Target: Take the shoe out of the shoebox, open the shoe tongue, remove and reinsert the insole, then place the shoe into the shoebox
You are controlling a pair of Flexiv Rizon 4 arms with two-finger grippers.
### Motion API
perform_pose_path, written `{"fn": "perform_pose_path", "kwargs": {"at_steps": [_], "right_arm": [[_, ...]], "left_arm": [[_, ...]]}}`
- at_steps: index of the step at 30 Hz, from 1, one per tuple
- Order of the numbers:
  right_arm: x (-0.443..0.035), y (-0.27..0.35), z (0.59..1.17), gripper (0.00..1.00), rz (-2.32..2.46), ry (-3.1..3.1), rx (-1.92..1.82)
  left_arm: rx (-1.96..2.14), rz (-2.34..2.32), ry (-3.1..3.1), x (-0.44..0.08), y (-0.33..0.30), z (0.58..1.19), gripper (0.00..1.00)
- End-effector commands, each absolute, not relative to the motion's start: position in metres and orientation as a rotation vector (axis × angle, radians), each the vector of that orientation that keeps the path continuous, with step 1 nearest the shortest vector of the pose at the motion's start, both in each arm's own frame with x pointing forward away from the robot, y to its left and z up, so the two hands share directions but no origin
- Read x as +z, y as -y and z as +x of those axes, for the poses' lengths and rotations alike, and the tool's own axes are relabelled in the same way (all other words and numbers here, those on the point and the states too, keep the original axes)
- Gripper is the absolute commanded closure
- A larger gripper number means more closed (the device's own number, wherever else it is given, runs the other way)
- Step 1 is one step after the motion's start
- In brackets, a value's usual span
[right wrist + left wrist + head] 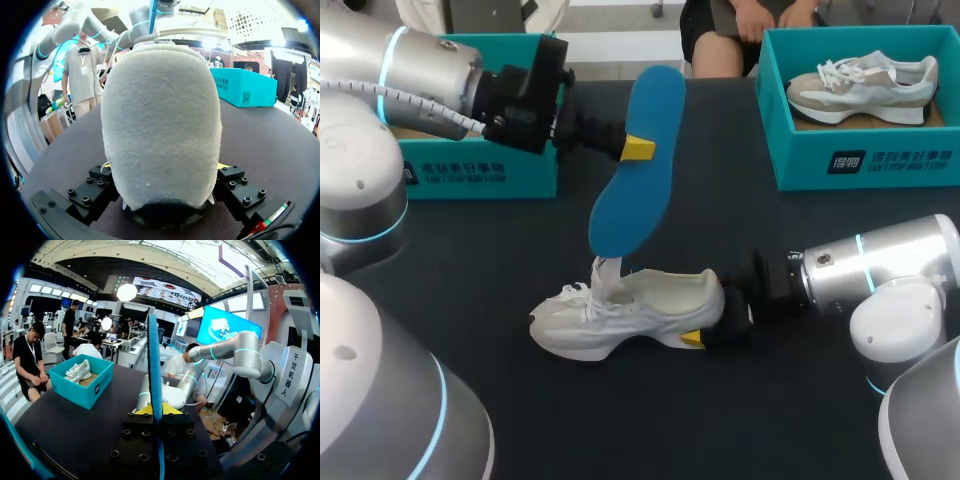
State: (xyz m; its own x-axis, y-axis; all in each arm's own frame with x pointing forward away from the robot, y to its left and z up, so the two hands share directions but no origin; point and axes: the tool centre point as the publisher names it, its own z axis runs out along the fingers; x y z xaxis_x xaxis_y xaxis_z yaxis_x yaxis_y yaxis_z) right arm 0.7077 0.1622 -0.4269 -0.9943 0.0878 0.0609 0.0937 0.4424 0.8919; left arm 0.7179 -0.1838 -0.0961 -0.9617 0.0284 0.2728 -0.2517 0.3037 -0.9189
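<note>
Blue insole (632, 165) is out, pinched by the left jaws above the white shoe (625, 315). The shoe lies on the counter (650, 430), its heel clamped in the right jaws. Seemingly left: reinsertion, then the far-left shoebox (480, 175).

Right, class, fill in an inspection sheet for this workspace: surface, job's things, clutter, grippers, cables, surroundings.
Surface: dark table.
Job's things: white shoe on its sole on the table, tongue raised; blue insole out, held upright above it; teal shoebox behind the left arm.
Clutter: second shoebox holding a grey-white sneaker.
Grippers: left gripper shut on the insole; right gripper shut on the shoe's heel.
Cables: grey cable along the left arm.
Surroundings: nothing seen reaching over the table.
</note>
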Motion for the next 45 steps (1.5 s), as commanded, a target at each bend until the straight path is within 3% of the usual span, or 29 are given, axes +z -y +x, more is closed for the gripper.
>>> {"fn": "perform_pose_path", "kwargs": {"at_steps": [1, 15, 37, 45], "right_arm": [[-0.432, -0.164, 0.709, 1.0, -0.169, 2.667, -1.643], [-0.432, -0.164, 0.709, 1.0, -0.169, 2.667, -1.643], [-0.432, -0.164, 0.709, 1.0, -0.169, 2.667, -1.643], [-0.432, -0.164, 0.709, 1.0, -0.169, 2.667, -1.643]], "left_arm": [[1.715, 0.205, 2.333, -0.097, 0.184, 0.717, 1.0], [1.733, 0.292, 2.253, -0.092, 0.182, 0.707, 1.0], [1.671, 0.73, 1.823, 0.012, 0.179, 0.665, 1.0], [1.693, 0.672, 1.674, 0.034, 0.187, 0.641, 1.0]]}}
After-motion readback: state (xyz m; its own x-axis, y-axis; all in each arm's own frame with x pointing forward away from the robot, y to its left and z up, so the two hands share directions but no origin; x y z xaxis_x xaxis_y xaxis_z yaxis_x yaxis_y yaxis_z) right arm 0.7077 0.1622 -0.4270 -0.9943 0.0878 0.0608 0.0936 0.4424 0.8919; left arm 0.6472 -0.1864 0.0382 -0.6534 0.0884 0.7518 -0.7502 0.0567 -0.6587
